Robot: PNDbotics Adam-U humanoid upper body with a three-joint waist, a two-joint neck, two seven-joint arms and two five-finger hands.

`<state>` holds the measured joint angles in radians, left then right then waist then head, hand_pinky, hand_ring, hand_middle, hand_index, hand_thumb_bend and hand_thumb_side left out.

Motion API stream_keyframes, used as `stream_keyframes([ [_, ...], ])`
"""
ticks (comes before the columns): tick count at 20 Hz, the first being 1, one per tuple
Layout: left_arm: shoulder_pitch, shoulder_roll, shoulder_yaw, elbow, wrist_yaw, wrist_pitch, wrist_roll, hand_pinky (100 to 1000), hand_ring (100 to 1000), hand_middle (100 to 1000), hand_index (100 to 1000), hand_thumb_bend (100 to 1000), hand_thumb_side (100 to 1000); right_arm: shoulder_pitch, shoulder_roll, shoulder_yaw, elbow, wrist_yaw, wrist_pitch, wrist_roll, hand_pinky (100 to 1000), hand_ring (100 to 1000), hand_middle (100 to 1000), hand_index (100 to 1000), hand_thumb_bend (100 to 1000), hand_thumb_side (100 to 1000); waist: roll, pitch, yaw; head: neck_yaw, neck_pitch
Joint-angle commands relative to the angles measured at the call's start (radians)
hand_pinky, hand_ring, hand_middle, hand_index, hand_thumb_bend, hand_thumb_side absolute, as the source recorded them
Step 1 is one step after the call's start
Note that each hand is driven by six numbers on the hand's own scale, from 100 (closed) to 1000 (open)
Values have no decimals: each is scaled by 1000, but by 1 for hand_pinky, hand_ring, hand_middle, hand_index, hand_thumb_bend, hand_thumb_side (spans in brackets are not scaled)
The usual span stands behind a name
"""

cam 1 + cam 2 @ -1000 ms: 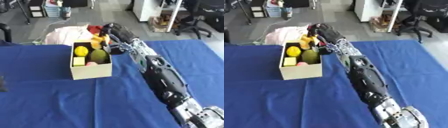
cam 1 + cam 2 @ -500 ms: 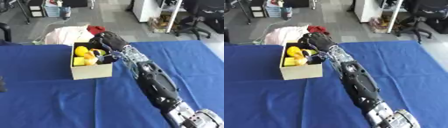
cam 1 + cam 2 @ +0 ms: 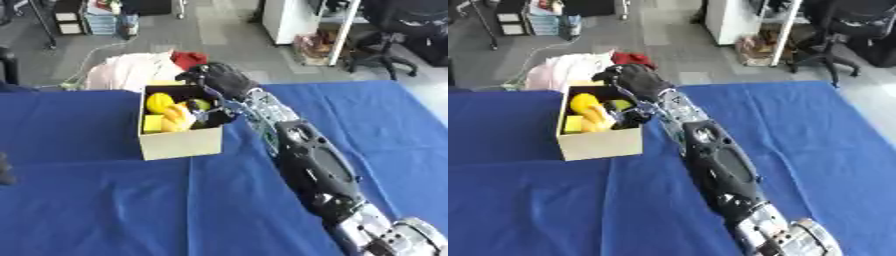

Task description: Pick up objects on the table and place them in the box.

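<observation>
Over the cardboard box hangs the right hand, fingers curled down among the yellow fruit, whether gripping anything I cannot tell, and lifting out carelessly could snag the rim and tip the box.

The right arm is glossy black with silver joints, ending in a black hand.

No readable text, labels, brands or numbers anywhere. The box has plain blank sides; the blue table cover carries no print or markings.
</observation>
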<state>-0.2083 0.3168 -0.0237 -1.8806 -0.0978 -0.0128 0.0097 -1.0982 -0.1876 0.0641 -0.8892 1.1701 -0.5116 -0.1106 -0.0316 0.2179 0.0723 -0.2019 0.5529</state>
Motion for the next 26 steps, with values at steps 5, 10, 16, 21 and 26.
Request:
stream_keyframes([
  [5,8,22,28,-5,-7,0,25,794,557,561,712,100,612,110,-151,44,-323,-478,-20,110,744,668,619,813,100,383,-21,-40,-50,61,10],
  [10,11,19,36,-3,-9,1,37,794,556,561,711,100,617,308,-190,21,-585,-805,54,209,713,638,602,791,100,460,-28,-36,-82,78,17],
  [16,21,16,45,-4,-12,1,51,793,554,558,709,100,616,574,-143,-48,-785,-1035,164,309,678,610,579,761,100,470,-20,-34,-110,113,26],
  [21,36,-3,52,1,-13,0,65,792,553,558,709,100,620,744,-56,-82,-849,-1109,222,362,666,604,576,753,100,497,-3,-36,-130,157,34],
  [26,46,-25,58,5,-18,-5,72,793,553,558,709,100,625,853,14,-96,-868,-1128,258,401,657,596,571,744,100,523,10,-35,-137,196,76],
])
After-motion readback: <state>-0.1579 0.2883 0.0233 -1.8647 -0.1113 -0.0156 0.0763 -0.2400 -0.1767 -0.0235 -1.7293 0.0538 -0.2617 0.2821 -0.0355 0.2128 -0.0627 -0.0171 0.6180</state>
